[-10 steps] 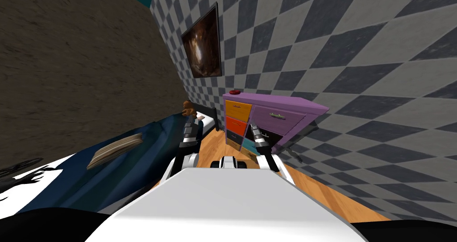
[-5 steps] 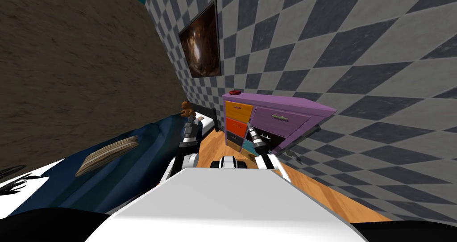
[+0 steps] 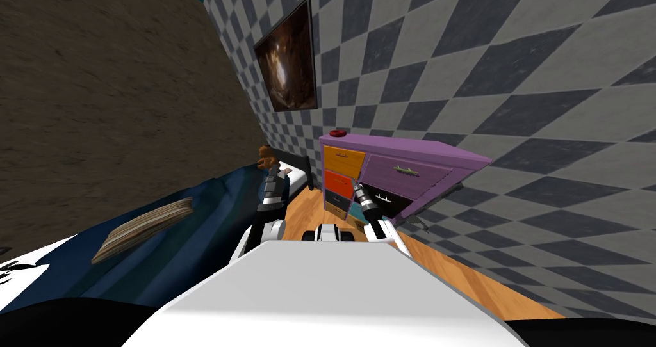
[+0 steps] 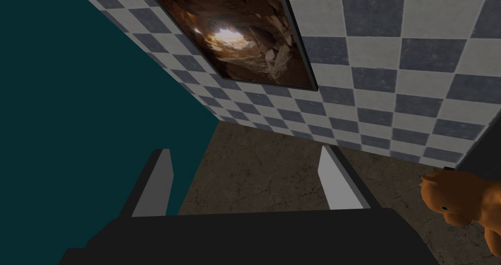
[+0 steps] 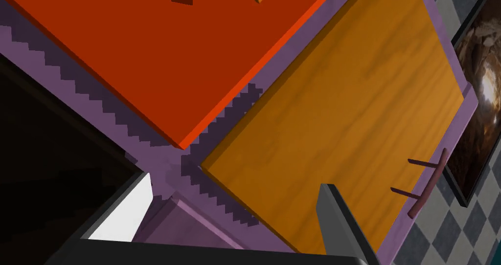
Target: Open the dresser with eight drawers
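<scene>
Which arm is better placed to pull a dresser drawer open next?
Right: the right pincer, open, faces the dresser front up close; the left pincer, also open, is over by the bed.

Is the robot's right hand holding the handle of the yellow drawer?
No, the right gripper stands open and empty, and the handle of the yellow drawer lies apart from it, off to one side.

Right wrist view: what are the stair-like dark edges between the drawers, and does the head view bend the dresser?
Right wrist view: coarse, jagged shadows of the red drawer and orange drawer on the purple frame; head view: the wide lens slants the whole dresser.
</scene>
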Tool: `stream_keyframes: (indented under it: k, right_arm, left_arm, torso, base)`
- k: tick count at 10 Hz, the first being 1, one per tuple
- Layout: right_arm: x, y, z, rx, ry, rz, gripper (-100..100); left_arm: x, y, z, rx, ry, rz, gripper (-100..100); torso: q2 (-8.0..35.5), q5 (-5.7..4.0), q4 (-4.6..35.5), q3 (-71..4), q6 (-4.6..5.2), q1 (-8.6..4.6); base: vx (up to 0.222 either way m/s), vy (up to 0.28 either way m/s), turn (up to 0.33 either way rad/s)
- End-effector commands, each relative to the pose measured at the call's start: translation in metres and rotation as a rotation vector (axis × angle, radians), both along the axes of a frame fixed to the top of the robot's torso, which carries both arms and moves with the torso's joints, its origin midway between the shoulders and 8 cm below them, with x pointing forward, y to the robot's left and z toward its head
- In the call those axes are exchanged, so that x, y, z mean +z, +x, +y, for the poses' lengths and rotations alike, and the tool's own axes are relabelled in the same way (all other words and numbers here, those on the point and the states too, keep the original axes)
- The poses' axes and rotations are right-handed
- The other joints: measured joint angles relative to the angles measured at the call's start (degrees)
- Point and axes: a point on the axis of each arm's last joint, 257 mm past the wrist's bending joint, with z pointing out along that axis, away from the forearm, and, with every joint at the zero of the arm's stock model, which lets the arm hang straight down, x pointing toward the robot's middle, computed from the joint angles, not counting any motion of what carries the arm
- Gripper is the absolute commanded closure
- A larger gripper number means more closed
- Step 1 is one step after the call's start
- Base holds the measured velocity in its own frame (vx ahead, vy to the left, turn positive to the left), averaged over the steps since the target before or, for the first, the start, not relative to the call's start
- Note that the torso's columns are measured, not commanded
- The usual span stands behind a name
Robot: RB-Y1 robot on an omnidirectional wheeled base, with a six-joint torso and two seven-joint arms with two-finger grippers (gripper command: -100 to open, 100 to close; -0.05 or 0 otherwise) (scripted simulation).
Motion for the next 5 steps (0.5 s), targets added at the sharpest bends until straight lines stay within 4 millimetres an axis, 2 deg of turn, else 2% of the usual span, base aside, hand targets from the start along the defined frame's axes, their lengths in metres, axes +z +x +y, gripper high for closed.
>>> stream_keyframes:
  k: [1,2,3,4,5]
  right_arm:
    - [-0.018,0.004,-0.003,-0.027,-0.11,0.045,-100]
    - [-0.034,0.007,-0.004,-0.04,-0.171,0.083,-100]
    - [-0.036,0.007,-0.006,-0.05,-0.205,0.088,-100]
    - [-0.05,0.009,-0.006,-0.058,-0.268,0.12,-100]
    - [-0.053,0.009,-0.01,-0.072,-0.295,0.13,-100]
  left_arm:
    - [0.0,0.0,0.0,0.0,0.0,0.0,0]
    - [0.0,0.0,0.0,0.0,0.0,0.0,0]
    - [0.0,0.0,0.0,0.0,0.0,0.0,0]
    - [0.0,0.0,0.0,0.0,0.0,0.0,0]
    - [0.0,0.0,0.0,0.0,0.0,0.0,0]
  torso:
    - [-0.19,-0.04,-0.12,-0.09,0.03,0.0]
    - [-0.37,-0.07,-0.2,-0.2,-0.01,-0.05]
    - [-0.68,-0.17,-0.38,-0.35,-0.09,-0.13]
    - [-0.92,-0.22,-0.48,-0.5,-0.1,-0.27]
    - [-1.19,-0.26,-0.55,-0.64,-0.14,-0.33]
  base:
    - [0.032,0.024,-0.023]
    - [0.039,0.018,-0.043]
    - [0.035,0.014,-0.013]
    - [0.039,0.028,-0.028]
    - [0.027,0.034,-0.013]
